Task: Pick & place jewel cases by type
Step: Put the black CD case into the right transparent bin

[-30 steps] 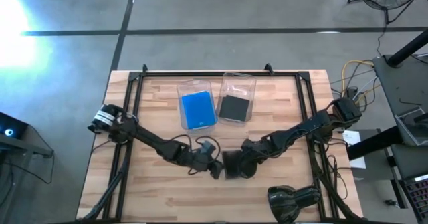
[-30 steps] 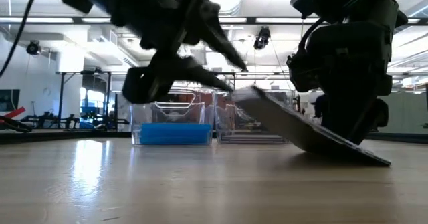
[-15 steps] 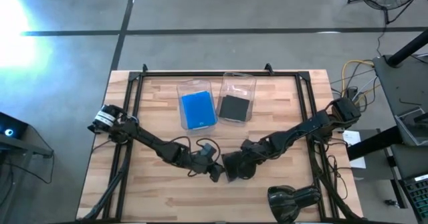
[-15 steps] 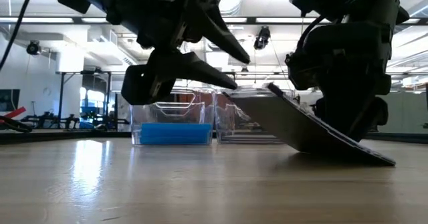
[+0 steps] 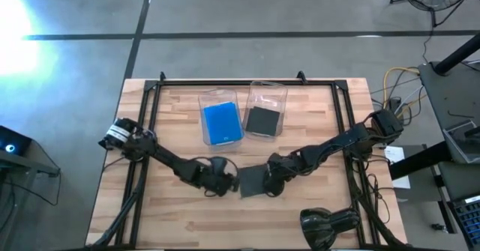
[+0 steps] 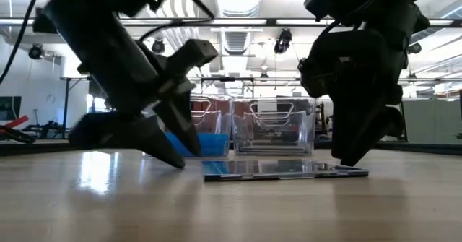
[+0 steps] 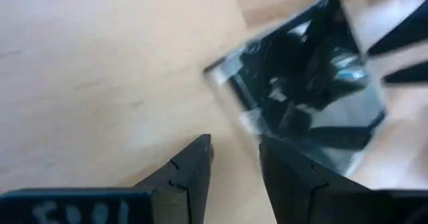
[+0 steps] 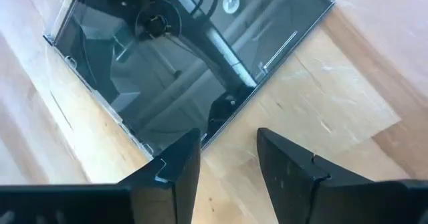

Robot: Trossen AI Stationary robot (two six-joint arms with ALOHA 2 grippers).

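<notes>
One dark jewel case (image 5: 250, 180) lies flat on the wooden table (image 5: 315, 109), in the front middle, between the two grippers. In the low view it (image 6: 285, 170) rests level on the wood, with no edge lifted.

Left gripper (image 5: 223, 183) sits low just beside the case's left edge; its fingertips meet the tabletop in the low view (image 6: 170, 154). Its wrist view shows the fingers (image 7: 190, 177) slightly parted, nothing between them, the case (image 7: 301, 97) just ahead.

Right gripper (image 5: 271, 183) stands at the case's right edge, tips down (image 6: 354, 152). Right wrist view: fingers (image 8: 174, 167) spread a little, gap empty, the case edge (image 8: 180, 70) directly beyond the tips. Whether the tips touch the case, cannot tell.

Two clear trays stand side by side toward the table's rear. The left tray (image 5: 217, 95) holds a blue jewel case (image 5: 222, 124); the right tray (image 5: 267, 90) holds a dark one (image 5: 262, 121). Bare wood separates the trays from the flat case, and open wood surrounds it toward the front edge.
</notes>
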